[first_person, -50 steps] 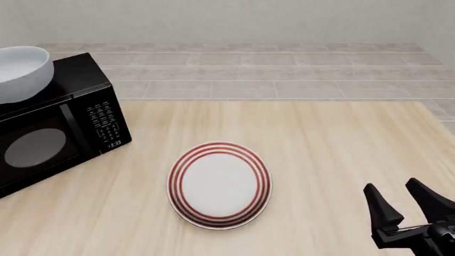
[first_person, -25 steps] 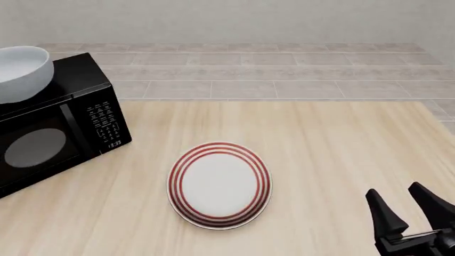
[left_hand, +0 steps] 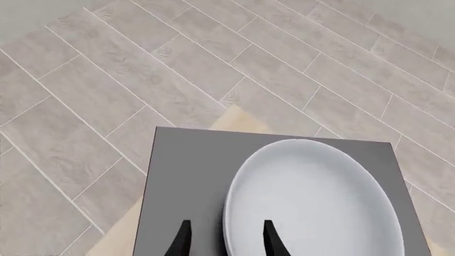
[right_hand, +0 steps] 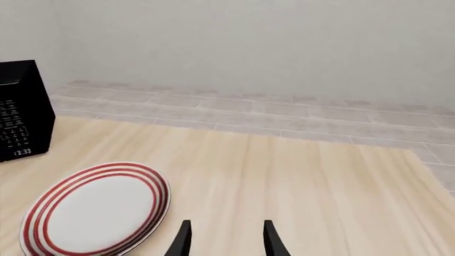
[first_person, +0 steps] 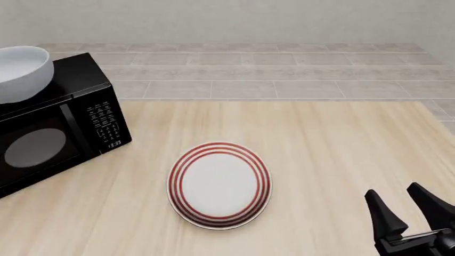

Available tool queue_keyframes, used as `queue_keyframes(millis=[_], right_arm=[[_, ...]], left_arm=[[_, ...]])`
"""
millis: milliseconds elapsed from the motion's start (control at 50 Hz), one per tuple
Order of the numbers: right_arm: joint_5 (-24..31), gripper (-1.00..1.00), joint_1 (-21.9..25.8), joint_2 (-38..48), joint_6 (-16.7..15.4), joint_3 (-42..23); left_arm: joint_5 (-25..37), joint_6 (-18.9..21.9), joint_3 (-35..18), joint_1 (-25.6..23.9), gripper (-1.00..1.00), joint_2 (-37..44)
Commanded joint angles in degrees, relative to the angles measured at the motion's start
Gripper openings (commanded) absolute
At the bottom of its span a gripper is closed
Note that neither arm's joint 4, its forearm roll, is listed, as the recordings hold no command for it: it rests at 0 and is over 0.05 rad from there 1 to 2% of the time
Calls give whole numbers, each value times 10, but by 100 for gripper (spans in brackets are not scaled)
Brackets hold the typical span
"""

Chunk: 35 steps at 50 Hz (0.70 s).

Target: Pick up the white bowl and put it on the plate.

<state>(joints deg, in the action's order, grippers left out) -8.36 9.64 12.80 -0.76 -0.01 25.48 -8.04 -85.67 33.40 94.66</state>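
the plain shiny white round bowl (first_person: 21, 72) sits on top of the black box-shaped microwave (first_person: 61, 122), at the far left of the pale wooden bench (first_person: 320, 160); the flat white plate with three red rings (first_person: 219, 184) lies on the bench near the middle, well apart from the bowl; the bowl is not yet picked up.

the step in hand looks like the reach for the bowl with the left gripper (left_hand: 225, 240); to do it well, i think the arm should come down so that one finger goes inside the bowl and one stays outside, with the near rim between them; it should go low enough to get a good bite on the wall, then close softly, since the shiny rim may slip; then lift straight up so the bowl clears the microwave top before it goes across to the plate.

in the left wrist view the two dark fingers (left_hand: 182, 242) stand apart with nothing between them; the bowl's near edge lies under the gap, but i cannot tell if they touch it; it looks like they hang above it; the left arm does not show in the front view.

the right gripper (first_person: 401, 205) is low at the right of the bench, well apart from the plate; its fingers are spread wide and hold nothing.
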Motion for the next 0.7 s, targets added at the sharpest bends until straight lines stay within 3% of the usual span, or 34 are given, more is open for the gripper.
queue_keyframes(millis=[20, 640, 660, 700], right_arm=[[8, 100, 0, -7, 1, 0], [-16, 100, 2, 19, 5, 0], [-14, 100, 3, 16, 5, 0], [-14, 100, 3, 17, 5, 0]], left_arm=[[-15, 8, 4, 4, 100, 20], [-42, 18, 14, 0, 100, 53], [-42, 22, 18, 4, -100, 52], [-40, 26, 17, 5, -100, 51]])
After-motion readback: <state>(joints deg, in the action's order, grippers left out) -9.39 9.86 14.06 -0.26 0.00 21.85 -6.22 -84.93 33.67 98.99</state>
